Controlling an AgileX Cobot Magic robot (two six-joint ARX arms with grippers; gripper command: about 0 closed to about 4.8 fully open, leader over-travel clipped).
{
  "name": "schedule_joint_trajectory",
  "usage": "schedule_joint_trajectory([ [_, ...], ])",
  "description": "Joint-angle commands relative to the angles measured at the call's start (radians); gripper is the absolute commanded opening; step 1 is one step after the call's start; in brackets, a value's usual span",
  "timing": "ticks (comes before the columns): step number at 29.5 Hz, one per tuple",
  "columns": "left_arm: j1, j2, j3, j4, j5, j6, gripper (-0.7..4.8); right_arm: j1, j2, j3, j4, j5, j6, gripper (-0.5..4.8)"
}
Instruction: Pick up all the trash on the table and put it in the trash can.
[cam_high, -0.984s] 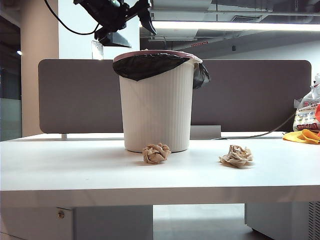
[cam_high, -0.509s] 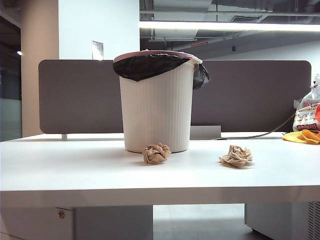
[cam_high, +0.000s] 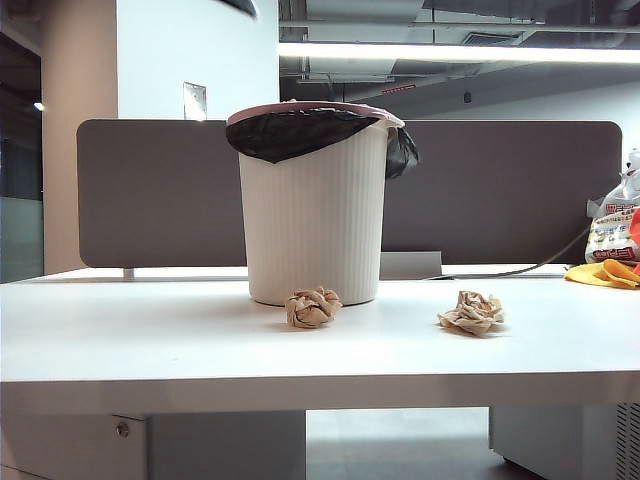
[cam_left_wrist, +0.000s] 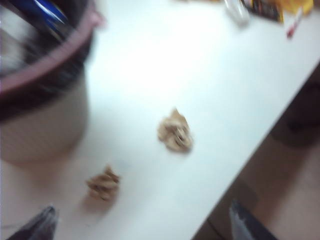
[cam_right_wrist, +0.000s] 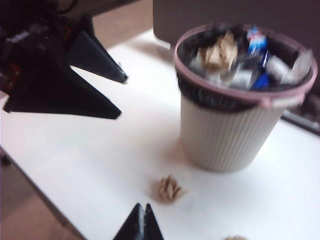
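Two crumpled tan paper wads of trash lie on the white table (cam_high: 150, 330), one (cam_high: 313, 307) just in front of the trash can (cam_high: 315, 210) and one (cam_high: 472, 312) further right. A third wad (cam_right_wrist: 220, 52) sits inside the can (cam_right_wrist: 230, 130) among other rubbish. Only a dark gripper fingertip shows at the top edge of the exterior view. In the blurred left wrist view my left gripper (cam_left_wrist: 142, 227) is open and empty, high above both wads (cam_left_wrist: 104, 182) (cam_left_wrist: 175, 132). The right wrist view also shows it (cam_right_wrist: 120, 96) off to the can's side. My right gripper (cam_right_wrist: 142, 220) is shut and empty above the table, short of the nearer wad (cam_right_wrist: 171, 189).
A grey-brown partition (cam_high: 150, 190) stands behind the can. At the far right of the table lie a yellow cloth (cam_high: 605, 272) and a printed plastic bag (cam_high: 612, 235), with a cable running to them. The table's front edge (cam_high: 320, 385) is close to both wads.
My left arm has moved over the table at about the same height. The two wads on the table have not moved.
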Motion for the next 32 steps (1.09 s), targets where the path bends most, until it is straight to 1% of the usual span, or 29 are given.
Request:
schedule_joint_trajectory([
  [1,-0.029,0.000,-0.126,0.112,-0.052,-0.016,4.79,0.000,-0.032,-0.075,0.028,-0.002,0.018,-0.04],
  [5,-0.040,0.001,-0.288,0.233,-0.155,-0.042,4.79,0.000,-0.045,-0.124,0.037,-0.002,0.045,-0.04],
  [8,-0.049,0.010,-0.425,0.359,-0.211,-0.073,4.79,0.000,-0.044,-0.129,0.037,-0.002,0.041,-0.04],
  [11,-0.052,0.016,-0.574,0.565,-0.243,-0.125,4.79,0.000,-0.042,-0.129,0.051,-0.005,0.041,-0.04],
  [13,-0.052,0.030,-0.649,0.698,-0.243,-0.165,4.79,0.000,-0.041,-0.129,0.058,-0.005,0.042,-0.04],
  [15,-0.053,0.058,-0.695,0.790,-0.243,-0.193,4.79,0.000,-0.039,-0.129,0.057,-0.005,0.042,-0.04],
  [24,-0.053,0.245,-0.700,0.913,-0.239,-0.196,4.79,0.000,-0.031,-0.129,0.048,-0.009,0.043,-0.04],
  [27,-0.053,0.282,-0.700,0.962,-0.239,-0.221,4.79,0.000,-0.021,-0.130,0.030,-0.010,0.043,-0.04],
  [32,-0.053,0.295,-0.698,1.045,-0.240,-0.226,4.79,0.000,-0.004,-0.139,0.004,-0.081,0.043,-0.04],
])
